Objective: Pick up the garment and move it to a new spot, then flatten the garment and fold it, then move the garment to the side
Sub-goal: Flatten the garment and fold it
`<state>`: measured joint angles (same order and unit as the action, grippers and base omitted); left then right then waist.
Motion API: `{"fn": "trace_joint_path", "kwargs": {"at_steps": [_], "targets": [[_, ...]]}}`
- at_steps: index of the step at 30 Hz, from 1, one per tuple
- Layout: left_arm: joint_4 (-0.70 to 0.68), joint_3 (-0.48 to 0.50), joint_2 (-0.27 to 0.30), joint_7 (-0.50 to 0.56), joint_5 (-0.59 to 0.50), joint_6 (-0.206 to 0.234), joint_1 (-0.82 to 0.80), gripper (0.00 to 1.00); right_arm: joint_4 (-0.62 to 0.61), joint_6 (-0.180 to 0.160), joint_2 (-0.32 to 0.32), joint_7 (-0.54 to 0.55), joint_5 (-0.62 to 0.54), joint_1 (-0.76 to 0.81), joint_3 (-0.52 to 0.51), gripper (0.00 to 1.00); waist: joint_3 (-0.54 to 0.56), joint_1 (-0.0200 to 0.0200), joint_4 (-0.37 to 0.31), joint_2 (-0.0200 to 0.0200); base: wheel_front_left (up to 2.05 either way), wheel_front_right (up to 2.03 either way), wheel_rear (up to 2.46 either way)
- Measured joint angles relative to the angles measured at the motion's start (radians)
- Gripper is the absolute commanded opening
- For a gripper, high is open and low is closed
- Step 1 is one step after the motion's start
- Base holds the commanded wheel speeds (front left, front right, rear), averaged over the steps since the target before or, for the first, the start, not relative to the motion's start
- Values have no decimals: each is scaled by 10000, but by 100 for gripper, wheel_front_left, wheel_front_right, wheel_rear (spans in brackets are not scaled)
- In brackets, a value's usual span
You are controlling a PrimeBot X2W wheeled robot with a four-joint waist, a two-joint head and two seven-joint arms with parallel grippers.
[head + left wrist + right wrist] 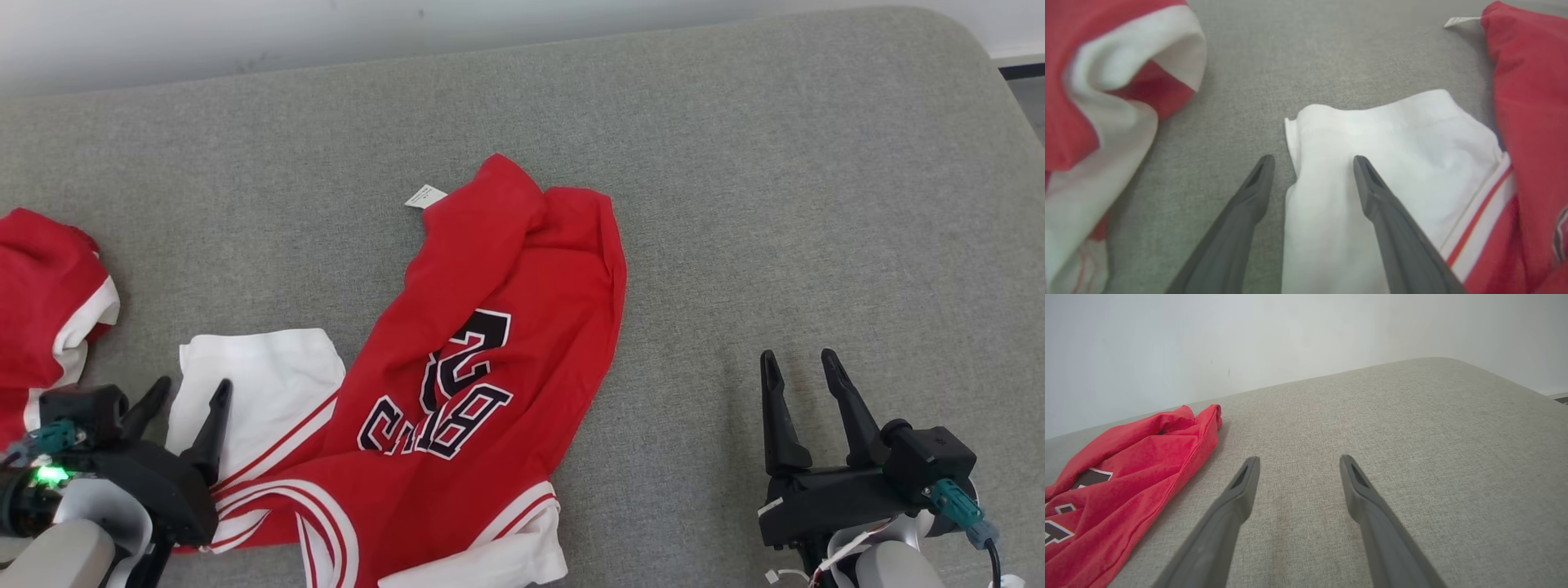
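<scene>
Left pincer (193, 382) sat nearest, at the lower left of the head view, jaws spread wide and holding nothing. In the left wrist view one finger (1386, 216) lay over the white sleeve (261, 384) and the other (1241, 212) over the bare grey padded surface (816, 204), with the sleeve's hem edge between them; contact with the cloth could not be confirmed. Right pincer (798, 354) was at the lower right, also fully open and empty, over bare padding and well apart from the cloth. The garment (506, 327), a red jersey with white trim, lay crumpled and unfolded across the middle of the padded surface, running on a slant from the near edge up toward the centre. Its white sleeve stuck out on the left side near the left pincer; a second white-banded edge (506, 555) showed at the near end. Black lettering outlined in white (457, 384) faced up but was creased and only partly readable. Its far end was bunched into folds, and a small white label (425, 196) poked out just beside them. A second red-and-white cloth (41, 302) lay heaped at the far left, apart from the jersey. Beyond the padding's far edge stood a pale wall (326, 24).
</scene>
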<state>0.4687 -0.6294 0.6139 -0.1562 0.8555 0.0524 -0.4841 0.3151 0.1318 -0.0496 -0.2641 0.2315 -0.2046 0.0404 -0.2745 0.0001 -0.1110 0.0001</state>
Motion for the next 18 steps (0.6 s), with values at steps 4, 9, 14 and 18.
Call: {"fn": "trace_joint_path", "kwargs": {"at_steps": [4,9,14,18], "targets": [[449,-63,-165,81,98,-184,-83,100,12,0,2,0,-35,-1,-19,100,16,0,-11,-1,0,0,0],[1156,-113,-424,155,251,-497,-314,27,36,0,0,0,-67,-1,-36,100,61,-1,-9,-1,0,0,0],[1580,-257,-709,29,199,-880,-775,0,29,0,0,0,-113,-1,-48,100,97,0,8,-1,0,0,0],[1728,-316,-895,-161,-12,-1070,-1594,0,25,0,2,0,-140,0,-77,100,121,0,26,0,0,0,0]]}}
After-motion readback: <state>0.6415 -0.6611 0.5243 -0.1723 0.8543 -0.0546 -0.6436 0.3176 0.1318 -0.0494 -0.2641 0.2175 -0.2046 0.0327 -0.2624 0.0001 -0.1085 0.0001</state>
